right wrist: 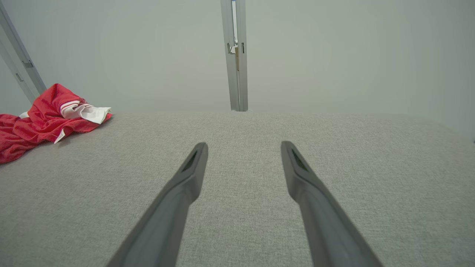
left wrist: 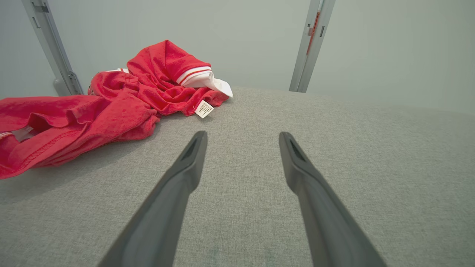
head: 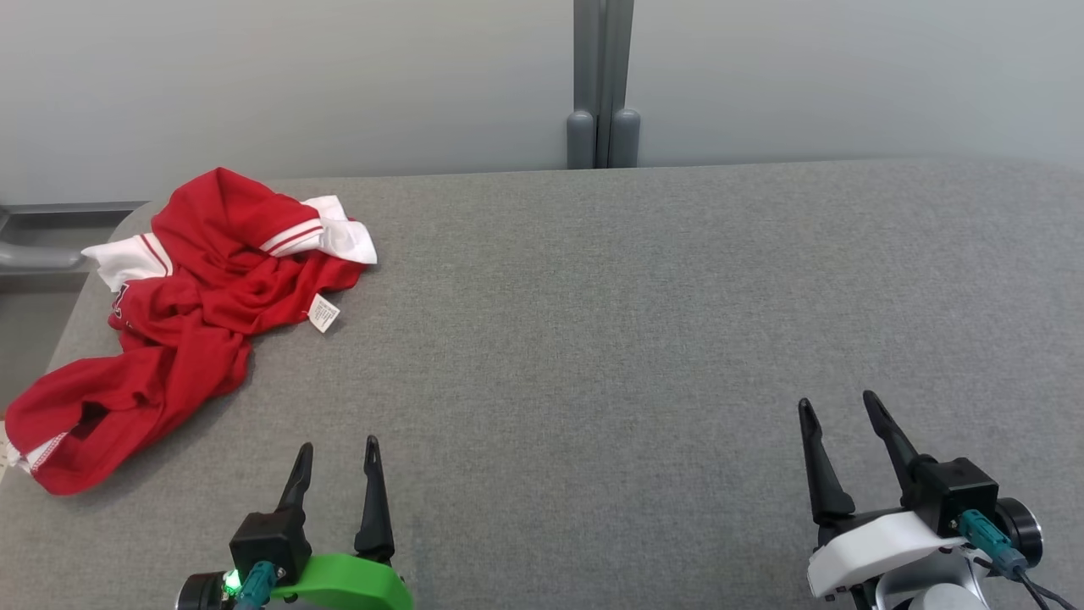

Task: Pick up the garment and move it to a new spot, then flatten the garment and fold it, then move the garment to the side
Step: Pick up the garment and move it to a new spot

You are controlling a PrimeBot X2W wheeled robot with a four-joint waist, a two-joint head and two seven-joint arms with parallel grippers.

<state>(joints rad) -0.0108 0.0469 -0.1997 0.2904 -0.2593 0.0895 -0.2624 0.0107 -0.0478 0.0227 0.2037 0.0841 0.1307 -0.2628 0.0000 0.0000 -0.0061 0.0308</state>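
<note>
The garment (head: 182, 313) is a red shirt with white striped sleeve trim and a small white tag, lying crumpled at the far left of the grey padded table (head: 635, 339). Its lower end reaches the table's left edge. My left gripper (head: 339, 449) stands open near the front edge, just right of and below the shirt, with nothing between its fingers. In the left wrist view the garment (left wrist: 111, 104) lies ahead and to the left of the left gripper (left wrist: 243, 138). My right gripper (head: 838, 405) stands open and empty at the lower right. In the right wrist view the garment (right wrist: 41, 122) lies far left of the right gripper (right wrist: 244, 147).
A pale wall with a grey vertical post (head: 603, 85) runs behind the table's far edge. A grey rail (head: 38, 254) sits beyond the table's left corner. The table's left edge curves away just beside the shirt.
</note>
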